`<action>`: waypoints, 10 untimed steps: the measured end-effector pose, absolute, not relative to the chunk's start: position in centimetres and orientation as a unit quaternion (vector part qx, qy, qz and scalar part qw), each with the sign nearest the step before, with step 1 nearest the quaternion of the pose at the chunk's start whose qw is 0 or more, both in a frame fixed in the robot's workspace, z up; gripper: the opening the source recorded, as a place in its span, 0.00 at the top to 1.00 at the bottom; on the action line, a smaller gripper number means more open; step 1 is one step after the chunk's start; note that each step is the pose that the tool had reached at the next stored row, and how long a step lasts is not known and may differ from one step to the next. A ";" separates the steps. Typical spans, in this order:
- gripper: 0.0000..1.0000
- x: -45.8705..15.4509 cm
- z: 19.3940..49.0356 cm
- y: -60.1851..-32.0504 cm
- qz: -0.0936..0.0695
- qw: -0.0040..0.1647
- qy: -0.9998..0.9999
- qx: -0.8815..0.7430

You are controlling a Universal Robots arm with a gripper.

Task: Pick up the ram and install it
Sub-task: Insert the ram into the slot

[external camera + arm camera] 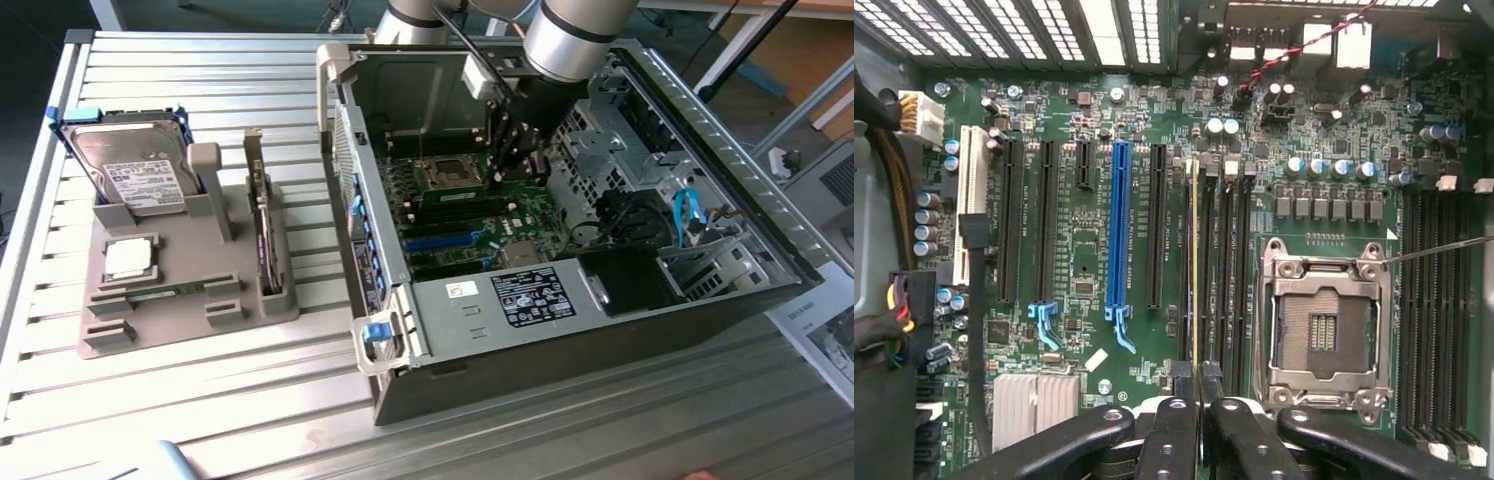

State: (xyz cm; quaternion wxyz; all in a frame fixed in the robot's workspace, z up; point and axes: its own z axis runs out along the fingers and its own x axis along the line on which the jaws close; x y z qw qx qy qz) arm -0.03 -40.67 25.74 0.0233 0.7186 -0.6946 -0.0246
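The ram (1196, 270) shows edge-on in the wrist view as a thin pale line reaching away from my gripper (1199, 405), which is shut on its near end. Its black fingers (1172, 430) press on both sides of it. The stick lines up along the black memory slots (1226, 270) beside the open silver processor socket (1322, 330). I cannot tell whether it touches a slot. In the exterior view my gripper (518, 165) reaches down inside the open computer case (534, 310), just above the green motherboard (494, 235).
A blue expansion slot (1119, 230) and black slots lie beside the memory slots. On the exterior view's left, a grey holder (160, 300) carries a silver hard drive (134, 170), a square processor chip (130, 258) and an upright card (267, 240). Cables (687, 215) hang inside the case.
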 end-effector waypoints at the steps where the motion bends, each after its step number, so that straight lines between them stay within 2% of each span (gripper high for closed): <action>1: 0.88 0.0 25.4 -40.7 -0.025 0.023 -0.695 0.719; 10: 0.88 0.0 25.1 -40.7 -0.025 0.023 -0.695 0.719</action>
